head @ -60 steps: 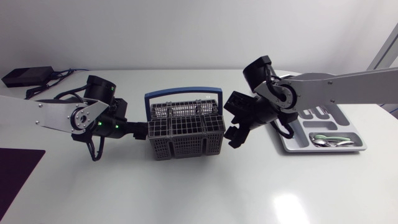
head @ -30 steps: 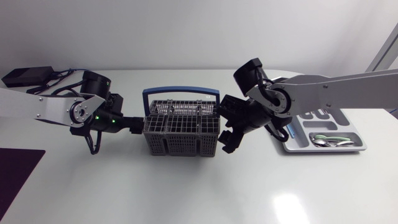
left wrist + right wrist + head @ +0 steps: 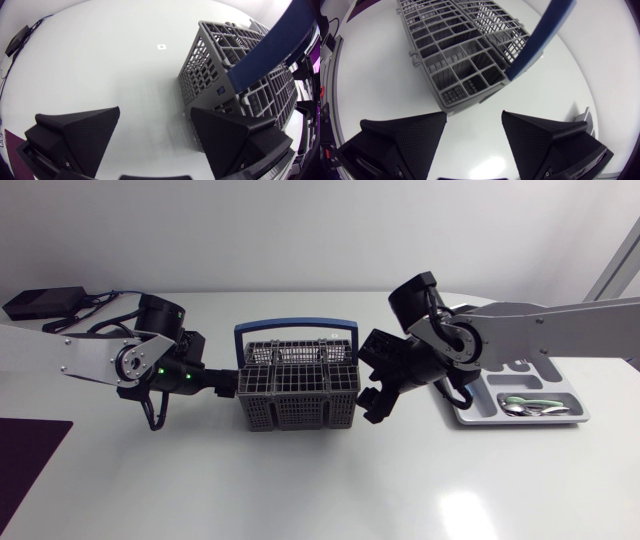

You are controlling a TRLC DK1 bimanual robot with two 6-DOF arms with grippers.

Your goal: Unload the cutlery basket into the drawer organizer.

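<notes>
The grey wire cutlery basket [image 3: 297, 385] with its blue handle [image 3: 295, 330] stands mid-table between my two grippers. My left gripper [image 3: 228, 387] is at the basket's left wall, open. In the left wrist view its fingers [image 3: 80, 135] stand wide apart over bare table, with the basket [image 3: 235, 75] just ahead of one finger. My right gripper [image 3: 375, 405] is at the basket's right side, also open and holding nothing. The basket [image 3: 455, 55] lies ahead of it, and the compartments that show look empty. The grey drawer organizer [image 3: 470, 415] at the right holds spoons [image 3: 530, 407].
A black box [image 3: 40, 302] with cables sits at the back left. A dark purple mat [image 3: 25, 465] lies at the left front edge. Bare white table stretches along the front.
The basket and both grippers slid a little to the left and then back right, ending near where they began. The right gripper's fingers opened slightly.
</notes>
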